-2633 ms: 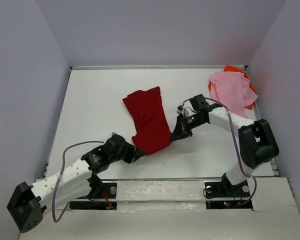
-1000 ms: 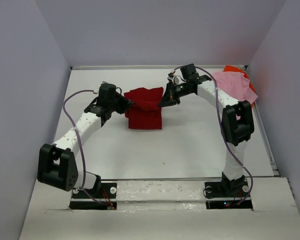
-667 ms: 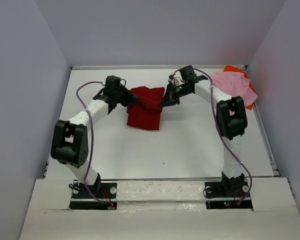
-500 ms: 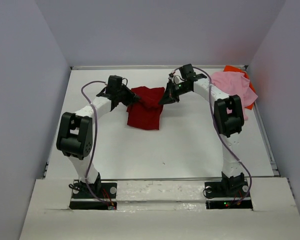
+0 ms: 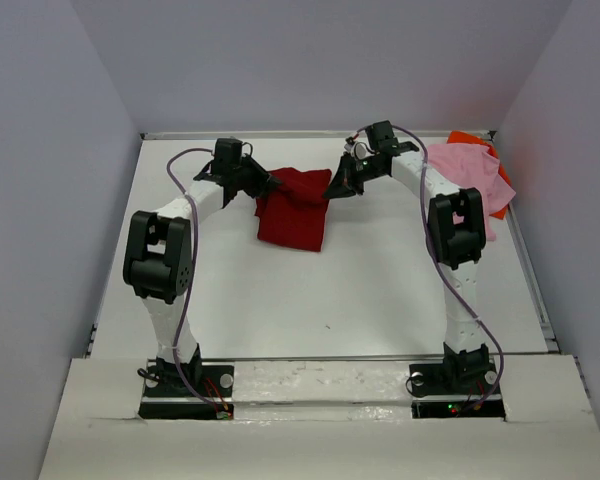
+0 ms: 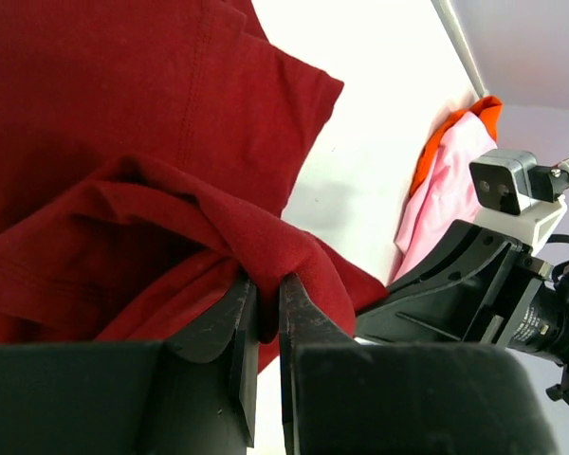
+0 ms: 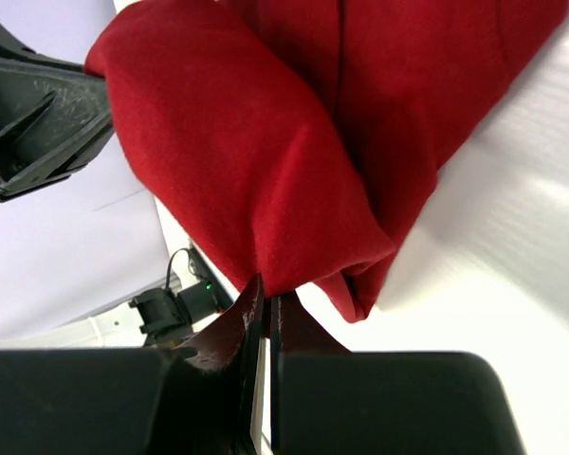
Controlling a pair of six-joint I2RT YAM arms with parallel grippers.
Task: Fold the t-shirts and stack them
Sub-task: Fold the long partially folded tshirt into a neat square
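The dark red t-shirt [image 5: 295,208] hangs folded between both grippers near the table's far middle, its lower part draped on the table. My left gripper [image 5: 263,186] is shut on its left edge, the cloth [image 6: 171,161] pinched between the jaws. My right gripper [image 5: 332,189] is shut on its right edge, the cloth [image 7: 266,142] bunched above the jaws. The light pink t-shirt [image 5: 465,180] lies crumpled at the far right, also in the left wrist view [image 6: 446,199]. The bright orange t-shirt [image 5: 472,139] sticks out from under it.
The white table [image 5: 380,290] has a raised far rim [image 5: 310,134] and grey walls on three sides. The arm bases stand at the near edge [image 5: 320,385]. Both arms stretch far out over the table.
Both grippers have carried the red shirt's near edge from the table's middle up to the far side, folding it over. In the last half second they moved a little farther back.
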